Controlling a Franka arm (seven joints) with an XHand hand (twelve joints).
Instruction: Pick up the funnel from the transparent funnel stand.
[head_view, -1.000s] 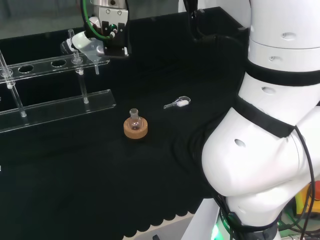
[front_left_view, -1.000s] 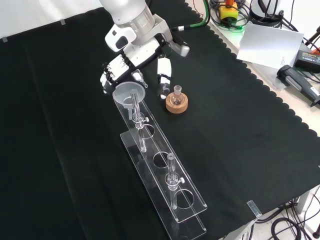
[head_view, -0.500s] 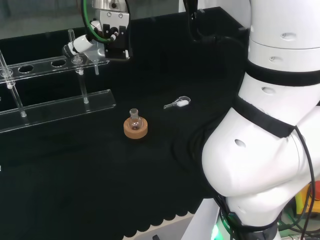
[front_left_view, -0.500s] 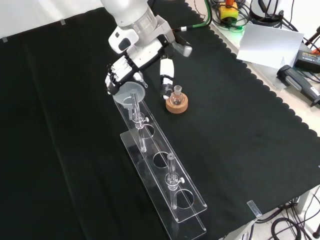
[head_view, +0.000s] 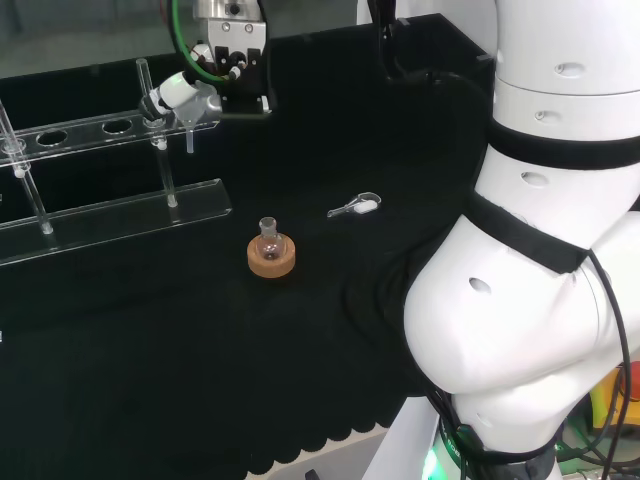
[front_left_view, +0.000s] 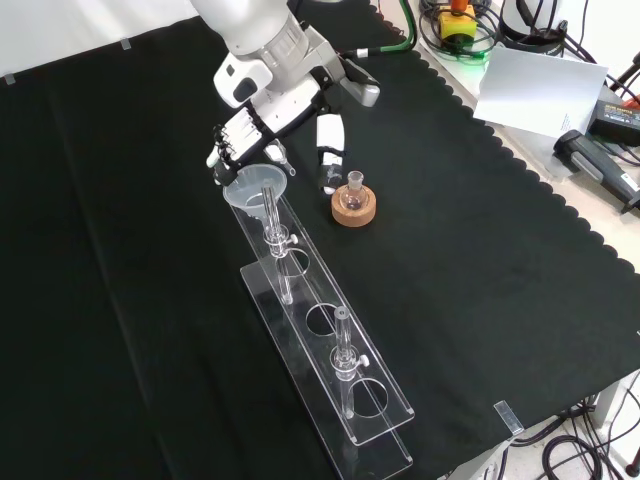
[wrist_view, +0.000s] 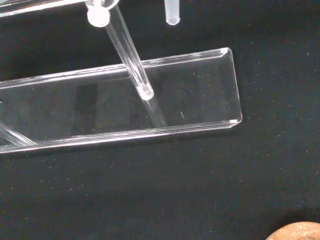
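Funnel (front_left_view: 250, 188): clear cone, upper left of my front view, its stem in the rack's end.
Hand (front_left_view: 240, 140): I see fingers open by its rim.
Rack (front_left_view: 330, 350): clear plastic, round holes.
Flask (front_left_view: 353, 187): small, on cork ring (front_left_view: 354, 209).

funnel (head_view: 183, 103) in stand by open robot hand (head_view: 232, 60)

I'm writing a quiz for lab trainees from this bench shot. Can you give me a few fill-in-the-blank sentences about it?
1. The hand has its fingers open by the ____ at the end of the transparent funnel stand.
2. The small flask sits on a ____ ring.
3. The bench is covered with ____ cloth.

Missing words: funnel; cork; black
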